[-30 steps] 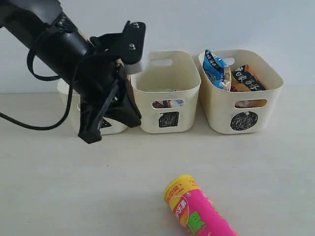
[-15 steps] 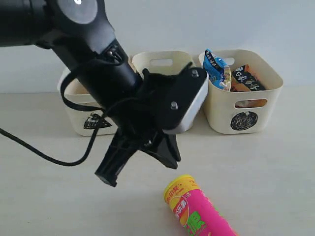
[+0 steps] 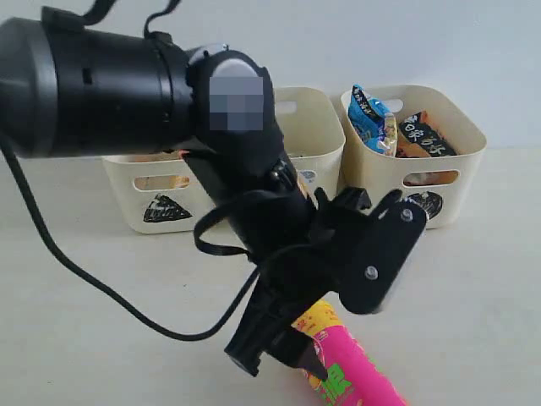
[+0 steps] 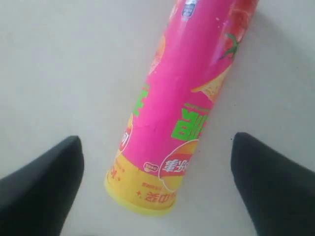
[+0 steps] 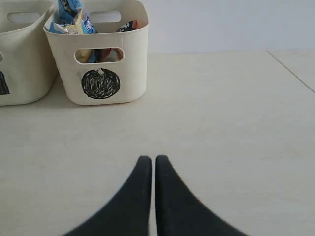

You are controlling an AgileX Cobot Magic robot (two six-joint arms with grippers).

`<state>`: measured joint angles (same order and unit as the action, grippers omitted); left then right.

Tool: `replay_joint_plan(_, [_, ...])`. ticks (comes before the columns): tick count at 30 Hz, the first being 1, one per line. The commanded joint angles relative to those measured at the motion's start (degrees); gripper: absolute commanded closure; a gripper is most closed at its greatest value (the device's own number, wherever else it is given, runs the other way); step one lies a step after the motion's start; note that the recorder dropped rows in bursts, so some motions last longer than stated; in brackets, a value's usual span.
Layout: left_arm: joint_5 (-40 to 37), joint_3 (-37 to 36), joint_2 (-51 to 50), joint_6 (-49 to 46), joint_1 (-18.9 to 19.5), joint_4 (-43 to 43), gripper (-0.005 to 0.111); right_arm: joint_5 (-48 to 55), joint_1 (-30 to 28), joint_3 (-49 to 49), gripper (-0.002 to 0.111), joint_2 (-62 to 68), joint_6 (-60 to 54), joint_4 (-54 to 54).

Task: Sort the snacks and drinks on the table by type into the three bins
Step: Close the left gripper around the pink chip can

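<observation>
One pink-green tube (image 4: 189, 93) on the table, lying on its side, yellow lid toward the bins. Left gripper (image 4: 157, 147) is wide open over the lid end, one finger on each side with a gap to the tube on both; it holds nothing. Bare table (image 4: 54, 64) all around the tube. Right gripper (image 5: 152, 169) has its fingers pressed together, empty, low over open table. I count three bins: triangle bin (image 3: 139, 201), middle bin (image 3: 311, 100), circle bin (image 3: 461, 156). Two packets stand in the circle bin, one blue packet (image 3: 373, 120) and one orange packet (image 3: 427, 135). The left arm (image 3: 93, 80) hides most of the middle bin and its mark. The tube's far end is cut off in the exterior view.
</observation>
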<state>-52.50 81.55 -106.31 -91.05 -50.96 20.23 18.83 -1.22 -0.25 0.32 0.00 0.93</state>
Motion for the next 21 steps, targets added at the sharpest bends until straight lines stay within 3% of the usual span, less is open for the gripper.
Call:
replay_joint_plan(1, [0.6, -0.2, -2.4, 2.3, -2.9, -3.0, 0.03, -0.4, 0.1, 0.3, 0.108, -0.3, 0.0, -0.2])
replay_joint_plan(11, [1.8, 1.6, -7.0, 5.7, -4.2, -5.0, 0.03, -0.4, 0.1, 0.3, 0.108, -0.3, 0.0, -0.2])
replay_joint_plan(21, [-4.0, 7.7, -12.5, 6.8, -4.2, -5.1, 0.03, -0.4, 0.1, 0.3, 0.108, -0.3, 0.0, -0.2])
